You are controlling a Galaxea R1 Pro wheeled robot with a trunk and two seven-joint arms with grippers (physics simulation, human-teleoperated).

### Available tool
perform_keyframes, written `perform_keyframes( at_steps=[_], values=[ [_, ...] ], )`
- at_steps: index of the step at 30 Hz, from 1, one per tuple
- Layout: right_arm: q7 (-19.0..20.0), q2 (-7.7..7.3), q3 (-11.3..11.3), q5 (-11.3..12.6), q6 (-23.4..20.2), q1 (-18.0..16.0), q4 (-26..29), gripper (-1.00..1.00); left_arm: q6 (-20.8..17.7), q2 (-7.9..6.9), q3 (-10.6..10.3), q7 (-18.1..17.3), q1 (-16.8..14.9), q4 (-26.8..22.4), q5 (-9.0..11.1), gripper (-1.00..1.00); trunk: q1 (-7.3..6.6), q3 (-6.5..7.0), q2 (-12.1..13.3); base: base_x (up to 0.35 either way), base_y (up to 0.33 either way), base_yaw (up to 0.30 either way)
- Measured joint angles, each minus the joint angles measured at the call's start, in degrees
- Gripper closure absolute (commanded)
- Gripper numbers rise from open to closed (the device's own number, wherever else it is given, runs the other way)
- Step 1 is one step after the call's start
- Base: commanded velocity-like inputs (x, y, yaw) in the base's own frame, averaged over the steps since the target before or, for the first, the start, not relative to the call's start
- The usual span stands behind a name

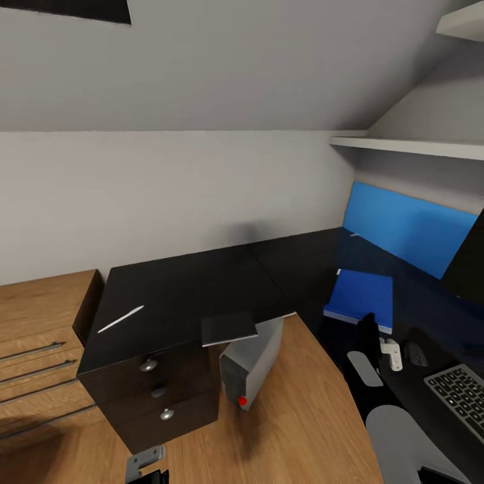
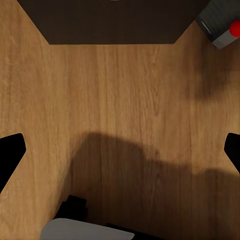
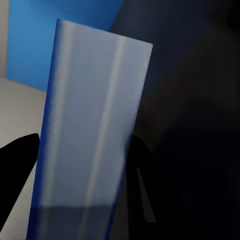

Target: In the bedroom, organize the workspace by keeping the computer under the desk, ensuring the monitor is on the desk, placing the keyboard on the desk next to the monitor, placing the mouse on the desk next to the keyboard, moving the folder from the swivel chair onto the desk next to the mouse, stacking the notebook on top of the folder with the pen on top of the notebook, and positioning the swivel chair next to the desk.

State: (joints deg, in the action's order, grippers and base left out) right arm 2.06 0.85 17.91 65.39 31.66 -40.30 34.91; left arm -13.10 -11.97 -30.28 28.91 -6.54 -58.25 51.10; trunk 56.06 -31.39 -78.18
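Folder is held just above the black surface, on the right-hand wing of the L, well short of the keyboard. Its near edge sits in the right gripper. From the right wrist view the two black fingers look closed against it on both sides, so I'd call that a grip on the folder. The left gripper hangs over the wood floor with its fingers spread wide and nothing between them.

What I'd worry about: the hold is only on one edge, so any lift or slide could let the folder pivot or droop out. That top is glossy too, so a flat, slick cover could skate sideways instead of settling. The gripper is also close to the keyboard, so a sloppy swing might bump it.

Bigger worry is further left. A thin dark grey slab, probably the notebook, pokes out over the surface's edge right above the computer, and a nudge could tip it off. The computer itself is a light grey box that's standing upright.

The pen is a skinny white stick on the left wing. It's round and thin, so I'd guess it'll roll.
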Motion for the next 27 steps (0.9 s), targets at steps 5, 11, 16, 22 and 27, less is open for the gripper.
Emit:
perform_keyframes(
  at_steps=[5, 11, 16, 22, 27],
  values=[
    [0.0, -0.02, 0.0, 0.01, 0.0, 0.0, 0.03, 1.0, 0.0, 0.0, 0.0, 0.0, -0.01, 0.07, 0.0, -1.0, 1.1, -0.9, -2.01, 0.0, 0.0, 0.0],
    [-0.12, -0.1, 0.06, -0.03, -0.08, 0.0, 0.03, 1.0, 0.0, -0.05, 0.0, 0.0, 0.01, 0.09, 0.05, -1.0, 1.11, -0.9, -2.02, 0.0, 0.0, 0.0],
    [-0.22, -0.11, 0.07, -0.03, -0.13, 0.0, 0.03, 1.0, 0.0, -0.1, 0.03, 0.0, -0.01, 0.09, 0.08, -1.0, 1.11, -0.9, -2.02, 0.0, 0.0, 0.0],
    [-1.76, -0.11, 0.09, 0.1, -0.15, 0.0, 0.01, 1.0, 0.0, -0.17, 0.09, 0.0, 0.0, 0.09, 0.09, -1.0, 1.11, -0.9, -2.02, 0.0, 0.0, 0.0],
    [-2.93, -0.17, 0.02, 0.16, -0.13, -0.01, 0.0, 1.0, 0.0, -0.17, 0.11, 0.0, -0.01, 0.1, 0.13, -1.0, 1.11, -0.9, -2.02, 0.0, 0.0, 0.0]
  ],
)
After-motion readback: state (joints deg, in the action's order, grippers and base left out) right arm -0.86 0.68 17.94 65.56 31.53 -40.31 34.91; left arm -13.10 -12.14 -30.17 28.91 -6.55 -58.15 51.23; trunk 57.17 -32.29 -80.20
